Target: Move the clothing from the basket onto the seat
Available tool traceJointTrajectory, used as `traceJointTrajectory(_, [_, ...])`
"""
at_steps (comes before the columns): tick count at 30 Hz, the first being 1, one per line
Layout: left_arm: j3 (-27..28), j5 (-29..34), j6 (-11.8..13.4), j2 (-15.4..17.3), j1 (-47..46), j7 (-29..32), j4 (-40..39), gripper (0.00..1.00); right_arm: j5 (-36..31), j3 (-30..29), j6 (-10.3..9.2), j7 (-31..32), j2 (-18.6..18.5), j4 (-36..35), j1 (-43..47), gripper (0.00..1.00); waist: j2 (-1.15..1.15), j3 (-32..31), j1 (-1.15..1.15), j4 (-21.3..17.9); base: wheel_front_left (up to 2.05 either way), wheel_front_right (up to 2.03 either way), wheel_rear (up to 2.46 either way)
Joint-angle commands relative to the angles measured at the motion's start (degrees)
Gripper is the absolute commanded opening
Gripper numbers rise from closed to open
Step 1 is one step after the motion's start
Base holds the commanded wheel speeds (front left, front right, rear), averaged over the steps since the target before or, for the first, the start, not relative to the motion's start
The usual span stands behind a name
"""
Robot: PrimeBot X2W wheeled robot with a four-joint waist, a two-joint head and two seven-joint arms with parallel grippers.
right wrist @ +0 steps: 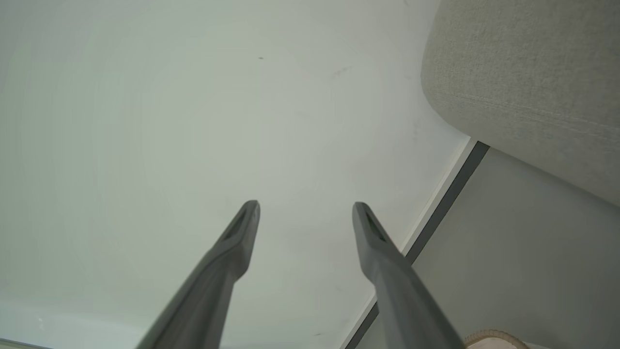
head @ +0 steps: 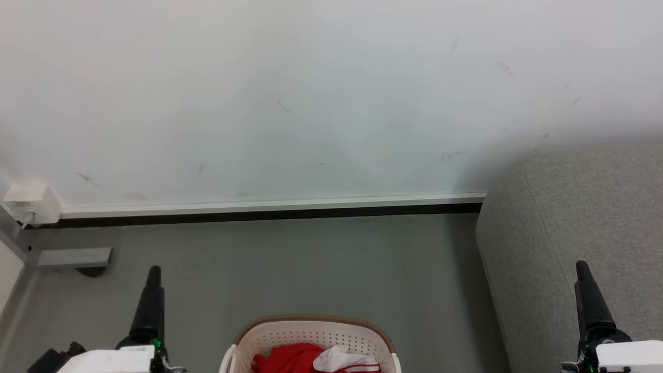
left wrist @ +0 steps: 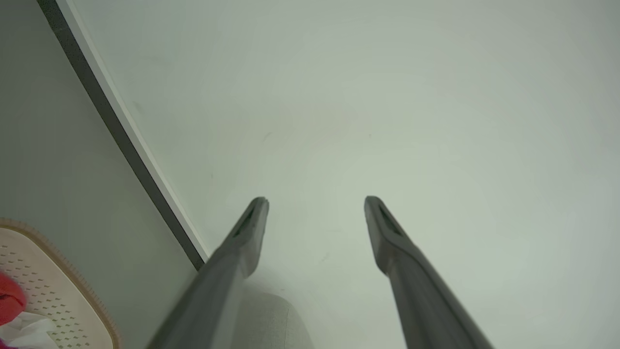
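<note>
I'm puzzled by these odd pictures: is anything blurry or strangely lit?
Head view: sharp, with soft even light and a faint shadow on the wall beside the seat. Left wrist view: the left pincer blurs toward the bottom edge. Right wrist view: the right pincer blurs likewise.

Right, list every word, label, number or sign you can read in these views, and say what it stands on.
None: no text can be read in any view.
The clothing, the basket and the seat show no lettering or label.
The white box on the wall at the left is too small to tell whether it bears any marking.
</note>
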Motion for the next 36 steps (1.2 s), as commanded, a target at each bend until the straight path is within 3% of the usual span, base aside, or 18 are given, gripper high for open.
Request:
traceJointTrajectory(1, [0.2,1.6,-0.2,0.3,-1.4,-0.5,-1.3,1.00,-1.5,0.3,-0.02,-0.5,-0.9,-1.4,-1.6,1.00,0.00,0.0,0.00,0.0,0.00,0.00,0.00])
traceJointTrajectory(10, [-0.9,13.3,0.5,0.4,-1.5,-2.4,-3.4,1.00,-11.5,2.1,-0.03,-2.4,-1.9,-2.7,-1.9,1.00,0.00,0.2,0.00,0.0,0.00,0.00,0.00])
traceJointTrajectory(28, [-5.1,39.6,7.5,0.5,-1.0,-5.9,-4.6,1.00,-32.0,6.9,-0.05,-5.9,-4.7,-4.1,-2.7,1.00,0.00,0.6,0.00,0.0,0.00,0.00,0.00])
traceJointTrajectory(36, [-6.7,47.3,10.0,0.8,-0.8,-7.2,-3.7,1.00,-39.6,8.7,-0.06,-7.3,-5.5,-1.2,-2.9,1.00,0.00,0.6,0.00,0.1,0.00,0.00,0.00])
